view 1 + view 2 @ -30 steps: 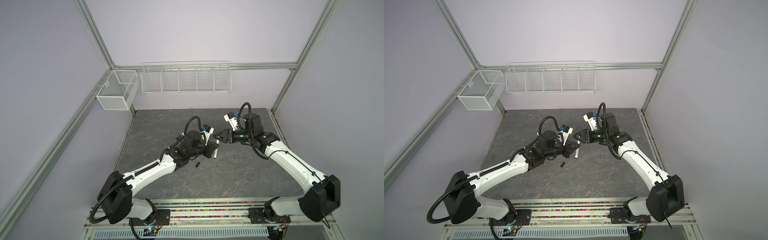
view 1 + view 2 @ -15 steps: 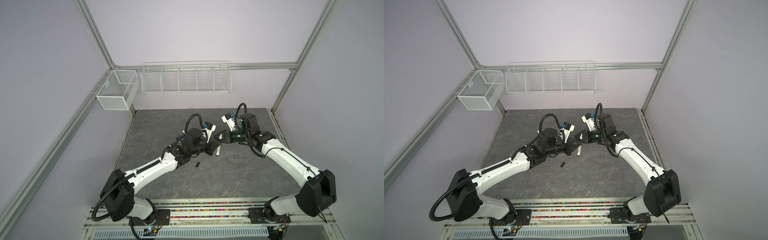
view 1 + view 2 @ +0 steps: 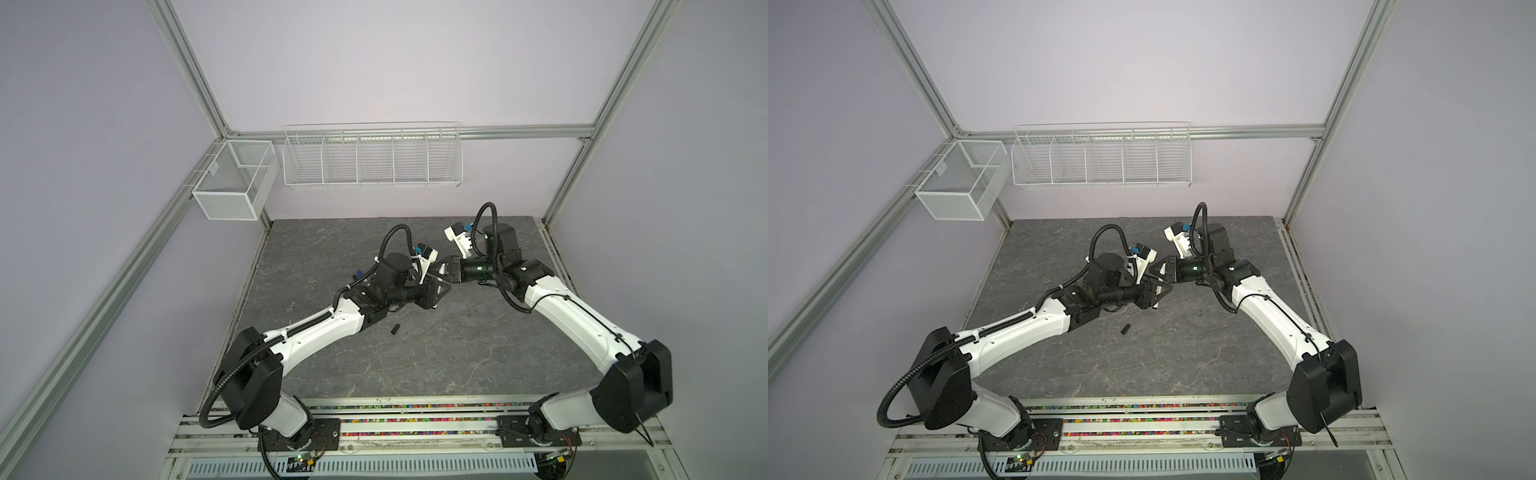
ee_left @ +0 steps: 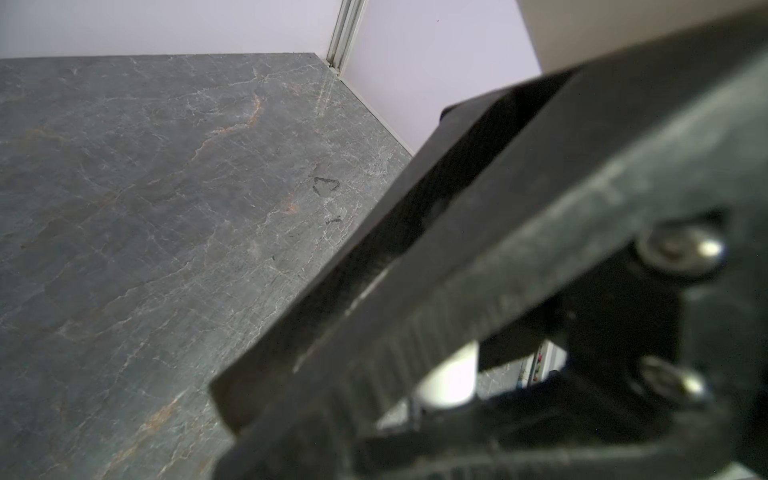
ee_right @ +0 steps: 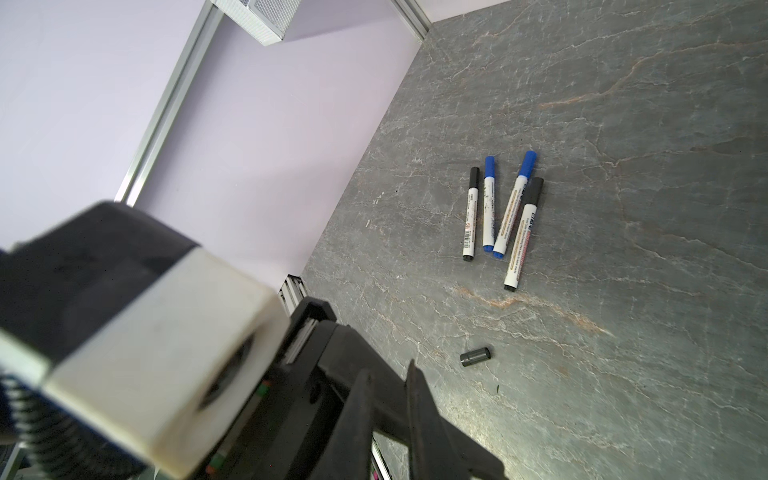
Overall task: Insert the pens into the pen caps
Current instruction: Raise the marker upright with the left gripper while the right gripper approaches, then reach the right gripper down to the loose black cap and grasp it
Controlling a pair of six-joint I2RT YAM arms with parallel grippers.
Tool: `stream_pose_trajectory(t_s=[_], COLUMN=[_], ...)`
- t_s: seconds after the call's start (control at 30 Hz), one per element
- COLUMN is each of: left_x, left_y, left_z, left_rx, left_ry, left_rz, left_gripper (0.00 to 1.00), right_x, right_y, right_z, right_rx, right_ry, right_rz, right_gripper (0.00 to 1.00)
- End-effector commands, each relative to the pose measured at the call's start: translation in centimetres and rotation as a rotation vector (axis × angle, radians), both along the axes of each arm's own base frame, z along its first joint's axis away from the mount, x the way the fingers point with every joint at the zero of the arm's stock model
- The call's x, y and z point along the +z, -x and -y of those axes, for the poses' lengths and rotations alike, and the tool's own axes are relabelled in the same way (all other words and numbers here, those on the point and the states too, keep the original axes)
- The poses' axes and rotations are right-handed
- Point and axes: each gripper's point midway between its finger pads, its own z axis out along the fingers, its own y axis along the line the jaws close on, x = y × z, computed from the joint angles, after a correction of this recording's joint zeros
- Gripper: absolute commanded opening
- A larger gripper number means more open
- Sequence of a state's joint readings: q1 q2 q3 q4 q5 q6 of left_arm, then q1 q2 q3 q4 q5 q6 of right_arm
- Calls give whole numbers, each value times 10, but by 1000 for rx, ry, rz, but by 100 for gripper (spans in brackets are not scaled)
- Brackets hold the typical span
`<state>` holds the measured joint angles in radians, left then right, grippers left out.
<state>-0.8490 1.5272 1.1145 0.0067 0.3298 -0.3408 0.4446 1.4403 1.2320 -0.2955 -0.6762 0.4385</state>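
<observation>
Left wrist view: the white barrel of a pen (image 4: 449, 380) shows, blurred, between a ribbed black finger (image 4: 415, 332) and a dark part on its other side. Whether the left gripper clamps the barrel or has slackened off it, I cannot tell.

In both top views the left arm climbs from the front rail. Its white link slants toward the middle of the stone-patterned table (image 3: 415, 374) (image 3: 1142, 374), and its wrist lies roughly level. The left gripper (image 3: 442, 287) (image 3: 1165, 289) points toward the right side, above the tabletop. The right arm folds at a raised elbow near the front right, and its white link runs back toward the centre. Its wrist is turned so the right gripper (image 3: 436, 272) (image 3: 1156, 271) faces the left one. The two sets of fingers overlap tip to tip, the right a little farther back.

In the right wrist view that gripper's two black fingers (image 5: 415, 399) stand drawn almost together. What sits between them is hidden, so I cannot tell whether they hold anything.

Four capped pens (image 5: 489, 212) lie close together on the table. The two blue-capped ones lie between the two black-capped ones, and the lower ends of the blue pair touch. A loose black cap (image 5: 476, 356) (image 3: 395, 329) (image 3: 1126, 329) lies on its side apart from them, just in front of the left forearm.
</observation>
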Motion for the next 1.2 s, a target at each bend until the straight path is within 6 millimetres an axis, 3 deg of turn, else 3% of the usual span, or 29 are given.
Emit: stream_pose_trajectory(t_s=[0.0, 0.13, 0.2, 0.33, 0.43, 0.57, 0.63, 0.7, 0.83, 0.97, 1.17], left_x=[15, 17, 16, 9, -8, -37, -45, -48, -44, -39, -31], left_y=[1, 3, 4, -9, -40, -73, -75, -70, -59, -51, -41], left_z=[7, 5, 3, -14, -53, -137, -172, -194, -217, -232, -247], left_rx=[-34, -39, -37, 45, 265, 676, 810, 894, 953, 985, 1003], left_ry=[19, 19, 16, 37, 45, -6, -41, -73, -73, -90, -120], left_rz=[26, 23, 15, -28, -87, -127, -121, -107, -81, -60, -29], left_gripper=[31, 7, 0, 0, 0, 0, 0, 0, 0, 0, 0], right_x=[19, 16, 16, 17, 7, -48, -88, -122, -173, -205, -237], right_y=[1, -2, -4, -7, -10, 3, 15, 31, 62, 81, 82], right_z=[0, 3, 6, 12, 18, 18, 15, 7, -17, -39, -61], right_rx=[10, -5, -16, -55, -92, -40, 28, 123, 295, 405, 489], right_ry=[-38, -33, -31, -8, 48, 272, 422, 540, 647, 720, 805], right_rz=[30, 21, 22, 41, 50, 11, -44, -83, -196, -246, -291], right_gripper=[14, 13, 16, 53, 64, 66, 66, 66, 66, 65, 65])
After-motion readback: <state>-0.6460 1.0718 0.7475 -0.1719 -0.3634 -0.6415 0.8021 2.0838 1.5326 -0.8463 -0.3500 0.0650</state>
